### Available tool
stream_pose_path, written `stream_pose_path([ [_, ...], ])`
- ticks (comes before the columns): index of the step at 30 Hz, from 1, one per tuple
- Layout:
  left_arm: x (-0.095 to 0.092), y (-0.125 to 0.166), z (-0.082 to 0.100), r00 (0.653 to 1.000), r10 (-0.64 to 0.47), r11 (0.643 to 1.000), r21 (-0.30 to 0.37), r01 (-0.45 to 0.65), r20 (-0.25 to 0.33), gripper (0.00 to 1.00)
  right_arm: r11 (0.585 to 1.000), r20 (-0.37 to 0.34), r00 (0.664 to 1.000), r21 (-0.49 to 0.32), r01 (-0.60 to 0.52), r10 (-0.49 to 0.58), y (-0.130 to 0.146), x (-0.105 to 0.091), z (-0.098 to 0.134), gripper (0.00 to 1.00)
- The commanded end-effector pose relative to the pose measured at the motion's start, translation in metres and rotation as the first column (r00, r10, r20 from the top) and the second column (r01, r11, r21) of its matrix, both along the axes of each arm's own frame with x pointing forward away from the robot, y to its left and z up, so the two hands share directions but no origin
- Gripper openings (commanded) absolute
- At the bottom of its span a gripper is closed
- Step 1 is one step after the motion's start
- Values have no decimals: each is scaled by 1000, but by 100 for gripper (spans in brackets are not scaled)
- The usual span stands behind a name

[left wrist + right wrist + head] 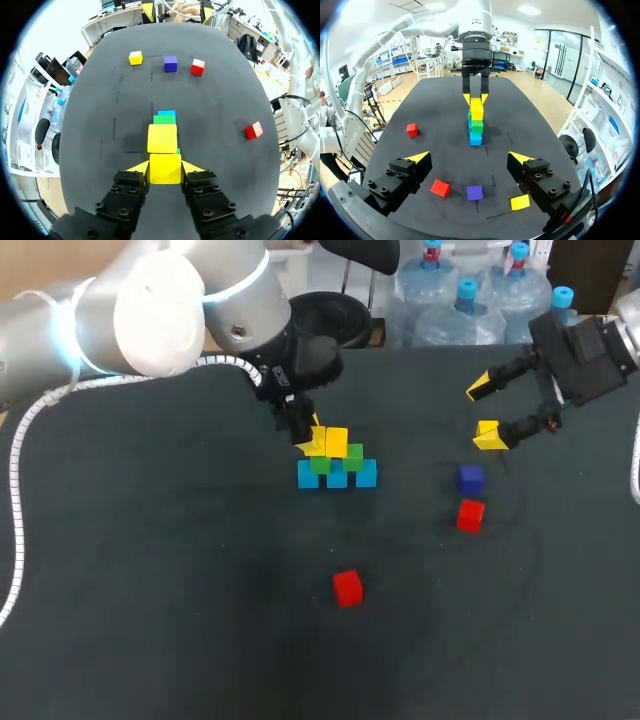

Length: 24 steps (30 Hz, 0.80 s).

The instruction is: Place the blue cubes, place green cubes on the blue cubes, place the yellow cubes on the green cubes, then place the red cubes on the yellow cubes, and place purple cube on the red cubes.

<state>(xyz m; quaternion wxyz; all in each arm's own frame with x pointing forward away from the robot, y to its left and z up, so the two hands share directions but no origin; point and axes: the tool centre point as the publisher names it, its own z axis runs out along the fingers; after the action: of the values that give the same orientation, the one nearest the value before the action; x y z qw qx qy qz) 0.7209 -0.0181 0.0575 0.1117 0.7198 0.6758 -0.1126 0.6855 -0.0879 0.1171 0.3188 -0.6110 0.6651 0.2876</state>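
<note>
Head view: three blue cubes [337, 478] sat slightly apart in a row whose long axis ran side to side across the table [150, 590]. Two green cubes [352, 457] rested on them, and a top yellow cube [336, 441] sat on the greens. The left gripper [312, 440] hung at the stack's upper left, just beside that cube. The right gripper [484, 412] was well apart to the right, its fingers spread wide and holding nothing, with a loose yellow cube [487, 427] just beside one tip. A purple cube [471, 478] lay near it on the table, a right red cube [470, 514] close by, and a lone red cube [347, 588] sat well apart towards the front middle.

Left wrist view: both fingers pressed the sides of a held cube [165, 168], yellow and squarely aligned with the row. Straight ahead of it stood the top yellow cube [162, 138], then green, then blue. The loose yellow, purple and right red cubes lay in a line far ahead.

Right wrist view: the stack stood ahead of the wide-open fingers, seen end-on, with blue at the bottom and yellow on top. The purple cube [474, 192] lay between the fingers, untouched
</note>
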Motion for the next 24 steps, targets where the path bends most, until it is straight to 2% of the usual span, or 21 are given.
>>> stream_pose_path([
  [1, 2, 0, 0, 1000, 0, 1000, 4, 0, -4, 0, 1000, 1, 1000, 2, 0, 0, 0, 0, -1, 100],
  [24, 2, 3, -2, 1000, 7, 1000, 7, -7, -8, 0, 1000, 1, 1000, 2, 0, 0, 0, 0, -1, 100],
])
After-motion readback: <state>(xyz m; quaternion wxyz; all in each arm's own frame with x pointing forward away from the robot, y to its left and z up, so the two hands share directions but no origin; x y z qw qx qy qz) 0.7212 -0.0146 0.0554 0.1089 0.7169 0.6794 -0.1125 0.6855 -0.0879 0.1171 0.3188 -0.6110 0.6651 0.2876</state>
